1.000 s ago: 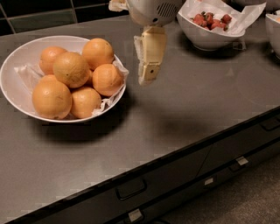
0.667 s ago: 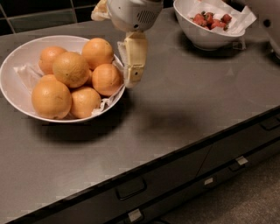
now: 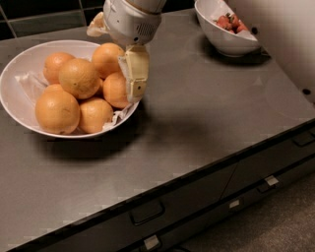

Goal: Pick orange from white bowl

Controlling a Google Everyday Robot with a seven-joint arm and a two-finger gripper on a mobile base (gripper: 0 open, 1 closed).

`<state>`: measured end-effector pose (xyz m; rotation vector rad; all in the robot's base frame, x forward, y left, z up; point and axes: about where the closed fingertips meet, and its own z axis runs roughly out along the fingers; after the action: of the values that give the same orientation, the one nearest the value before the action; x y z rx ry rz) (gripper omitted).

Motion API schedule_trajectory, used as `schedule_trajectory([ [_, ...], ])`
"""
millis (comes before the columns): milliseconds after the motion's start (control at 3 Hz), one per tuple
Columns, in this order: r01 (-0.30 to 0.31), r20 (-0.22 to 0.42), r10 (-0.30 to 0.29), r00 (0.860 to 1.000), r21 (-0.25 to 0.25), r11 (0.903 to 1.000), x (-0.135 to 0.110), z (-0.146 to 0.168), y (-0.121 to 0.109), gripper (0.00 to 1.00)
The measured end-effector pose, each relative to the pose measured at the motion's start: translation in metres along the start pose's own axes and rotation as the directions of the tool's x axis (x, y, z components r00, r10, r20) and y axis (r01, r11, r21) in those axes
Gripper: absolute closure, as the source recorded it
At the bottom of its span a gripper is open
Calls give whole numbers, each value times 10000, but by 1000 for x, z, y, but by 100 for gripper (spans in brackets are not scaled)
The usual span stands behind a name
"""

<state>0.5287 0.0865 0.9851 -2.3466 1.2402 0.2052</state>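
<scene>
The wide white bowl (image 3: 18, 64) sits at the left of the dark counter, lined with crumpled white paper (image 3: 30, 84). It holds several oranges; the biggest (image 3: 56, 110) is at the front left, another (image 3: 78, 78) lies on top, and one (image 3: 114, 91) is at the right edge. My gripper (image 3: 136, 78) hangs from the white wrist (image 3: 132, 22) over the bowl's right rim. It points down, right beside the right-edge orange and in front of the back-right orange (image 3: 107, 58). It holds nothing that I can see.
A deeper white bowl (image 3: 224, 39) with red strawberries (image 3: 229, 22) stands at the back right by my pale arm (image 3: 280, 29). The counter's front edge drops to drawers with handles (image 3: 146, 211). A dark tiled backsplash (image 3: 44, 15) runs behind the bowl.
My gripper has moved left from the open counter to the bowl's right rim, now against the oranges. The bowls have stayed in place in the view.
</scene>
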Motion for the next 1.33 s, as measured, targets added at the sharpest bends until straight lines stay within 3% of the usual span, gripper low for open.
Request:
schedule_trajectory([
  [667,740,243,-735,9970,-186,9971,-23,11,-20,0],
  [1333,1250,690,-1200,9904,-745,9893,-41,32,-30,11],
])
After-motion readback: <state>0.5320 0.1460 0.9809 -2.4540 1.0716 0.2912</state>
